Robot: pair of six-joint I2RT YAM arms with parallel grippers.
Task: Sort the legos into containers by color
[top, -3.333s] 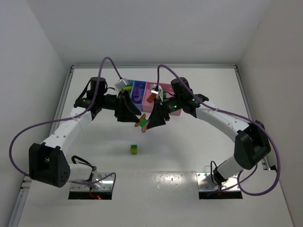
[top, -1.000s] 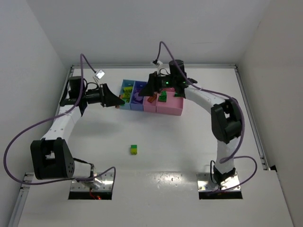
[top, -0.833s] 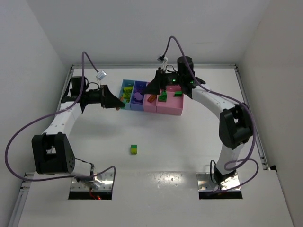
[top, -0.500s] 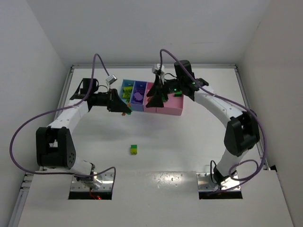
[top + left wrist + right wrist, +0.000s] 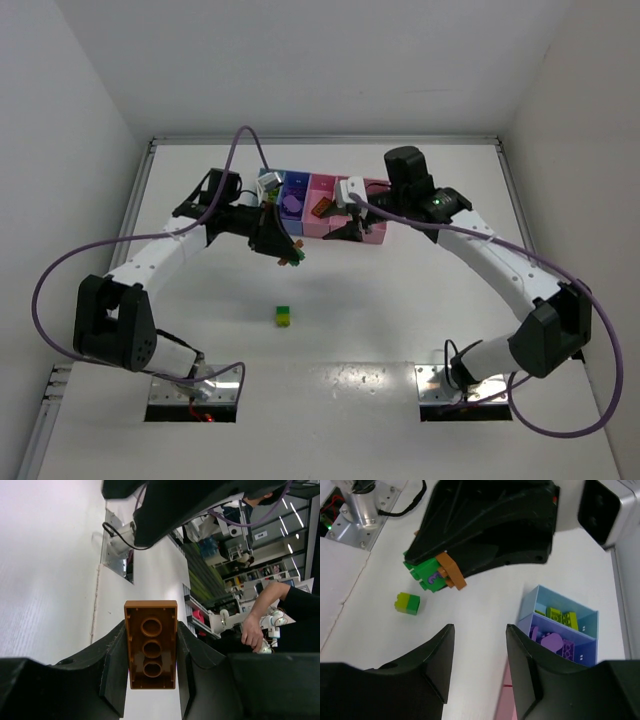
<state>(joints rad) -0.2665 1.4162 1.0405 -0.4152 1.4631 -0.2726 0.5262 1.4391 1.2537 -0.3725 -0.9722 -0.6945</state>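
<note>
Though white-walled, white table (image 5: 400, 300) w/ brick (image 5: 284, 316).

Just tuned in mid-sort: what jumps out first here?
The left gripper holds a green, purple and orange brick cluster above the table, near the bins. One green-and-yellow brick sits alone mid-table, and the right gripper hangs open by the bins.

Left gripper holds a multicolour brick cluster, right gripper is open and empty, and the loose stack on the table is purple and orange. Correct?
Not quite: the loose stack on the table is green and yellow, as the right wrist view shows. The rest stands: the left gripper holds a multicolour brick cluster, and the right gripper is open and empty.
</note>
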